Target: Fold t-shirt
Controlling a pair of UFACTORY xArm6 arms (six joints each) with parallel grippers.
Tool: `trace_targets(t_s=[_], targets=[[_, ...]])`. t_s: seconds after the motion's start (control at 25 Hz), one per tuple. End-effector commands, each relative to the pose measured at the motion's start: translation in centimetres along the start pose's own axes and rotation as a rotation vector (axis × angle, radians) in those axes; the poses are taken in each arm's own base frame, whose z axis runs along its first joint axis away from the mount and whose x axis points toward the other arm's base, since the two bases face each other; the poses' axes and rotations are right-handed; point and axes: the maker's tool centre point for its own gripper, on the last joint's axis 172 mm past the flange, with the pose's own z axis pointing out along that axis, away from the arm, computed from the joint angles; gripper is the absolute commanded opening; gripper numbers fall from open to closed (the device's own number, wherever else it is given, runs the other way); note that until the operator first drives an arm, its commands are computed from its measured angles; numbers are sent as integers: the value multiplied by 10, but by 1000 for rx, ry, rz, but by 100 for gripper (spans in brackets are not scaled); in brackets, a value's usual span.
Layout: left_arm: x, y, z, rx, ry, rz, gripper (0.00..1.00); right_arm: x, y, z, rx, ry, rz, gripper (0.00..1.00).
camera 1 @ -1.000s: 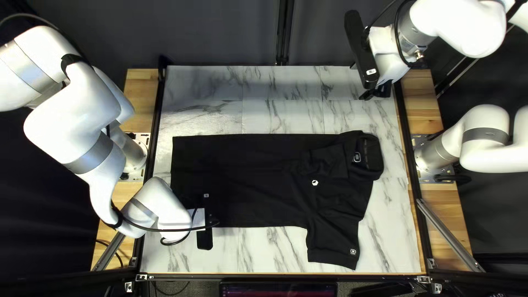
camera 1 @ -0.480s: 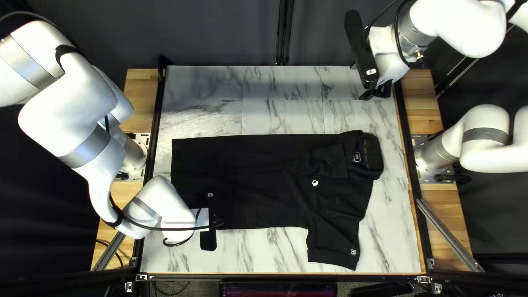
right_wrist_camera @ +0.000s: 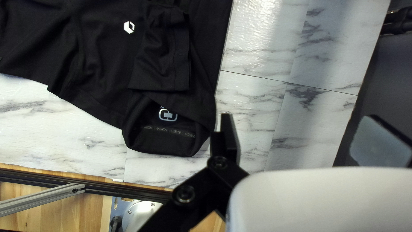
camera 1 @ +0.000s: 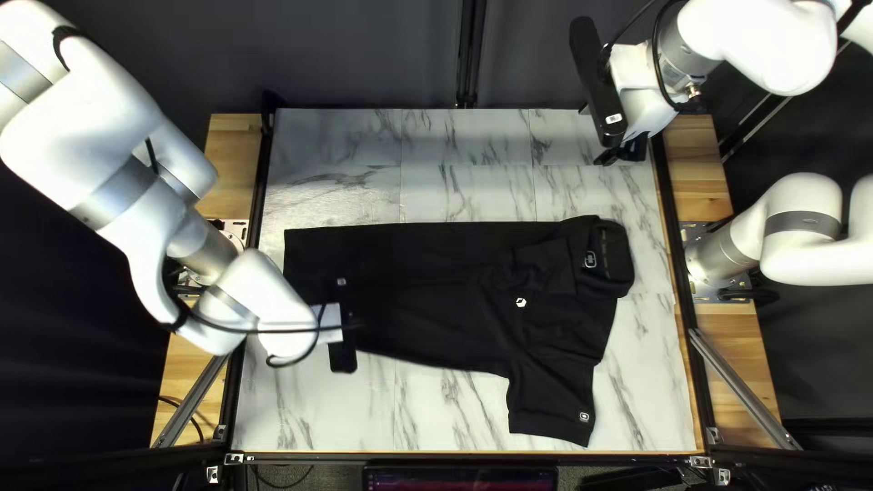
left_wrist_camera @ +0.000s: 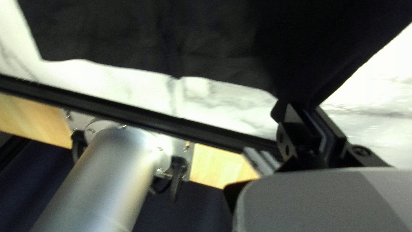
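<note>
Two grippers flank your black t-shirt [camera 1: 436, 300], central in the top left view: left gripper [camera 1: 333, 324] lower left, right gripper [camera 1: 624, 153] upper right. Left wrist view: you're pinching its hem corner. Right wrist view: your fingers stand apart near the collar [right_wrist_camera: 171, 145].

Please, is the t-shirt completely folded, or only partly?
Only partly folded: one sleeve lies folded in over the t-shirt, but the other sleeve sticks out on the table.

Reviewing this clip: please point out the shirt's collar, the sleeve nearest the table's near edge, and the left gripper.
Collar [right_wrist_camera: 174, 147]: right wrist view, its outer rim.
Sleeve [camera 1: 549, 407]: top left view, middle of its fabric.
Left gripper [left_wrist_camera: 300, 107]: left wrist view, midway between its fingertips.
</note>
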Motion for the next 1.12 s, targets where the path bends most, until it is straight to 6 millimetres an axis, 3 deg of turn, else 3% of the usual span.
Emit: trace_targets(t_s=[0.04, 0.32, 0.72, 0.96, 1.0, 1.08, 1.12], targets=[[6, -15, 0, 1, 4, 4, 0, 0, 0, 0, 0, 0, 0, 100], [18, -39, 7, -11, 15, 17, 0, 0, 0, 0, 0, 0, 0, 100], [19, -78, 25, -27, 14, 16, 1, 0, 0, 0, 0, 0, 0, 100], [25, -87, 35, -38, 11, 21, 7, 0, 0, 0, 0, 0, 0, 100], [28, -88, 39, -42, 12, 22, 21, 0, 0, 0, 0, 0, 0, 100], [34, -90, 45, -46, 9, 25, 67, 0, 0, 0, 0, 0, 0, 100], [36, -90, 47, -48, 8, 26, 75, 0, 0, 0, 0, 0, 0, 100]])
